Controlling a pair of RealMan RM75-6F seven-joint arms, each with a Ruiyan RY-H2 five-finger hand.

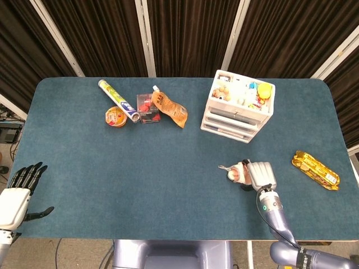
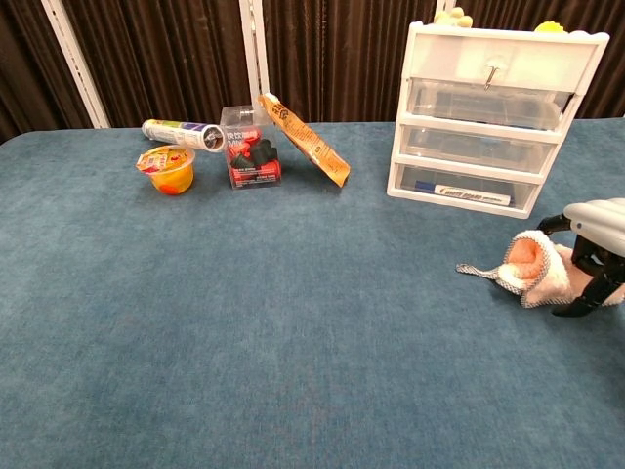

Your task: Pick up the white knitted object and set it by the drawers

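Head view has my right hand (image 1: 261, 175) lower right, fingers over the white knitted object (image 1: 240, 172), so I'd squeeze evenly before lifting toward the drawers (image 1: 240, 106).

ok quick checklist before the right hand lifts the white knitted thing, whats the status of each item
1. Right hand over the white knitted object: ok, it lies on top of the object's right part.
2. Firm grip: cannot tell; fingers reach down at its right side, but neither view shows whether they are closed firmly around it.
3. Object still on the table: ok, it has not been lifted.
4. Free spot by the drawers: ok, bare cloth shows in front of them.
5. Path clear: ok, nothing lies between the object and the drawers; the gold packet sits off to the right.
6. Left hand out of the way: ok, at the table's near left edge.
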